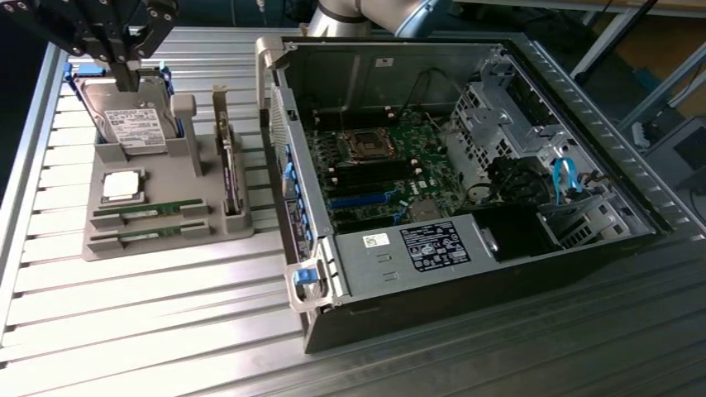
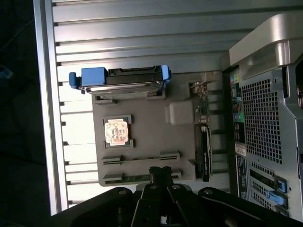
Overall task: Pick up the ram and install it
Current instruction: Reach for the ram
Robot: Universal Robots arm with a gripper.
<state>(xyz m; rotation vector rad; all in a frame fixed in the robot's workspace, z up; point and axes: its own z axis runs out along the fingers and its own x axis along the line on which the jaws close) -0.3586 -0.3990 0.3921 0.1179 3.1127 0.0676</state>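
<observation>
So, the gripper is clenched shut on nothing, hanging above the grey holder. The ram sits in that holder's slots, at the end opposite the hard drive.

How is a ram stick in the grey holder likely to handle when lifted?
The ram looks thin and flat, so probably stiff and light. Standing on edge in slots of the grey holder, it could tip if gripped off-centre. Bare green board, likely fragile.
</observation>
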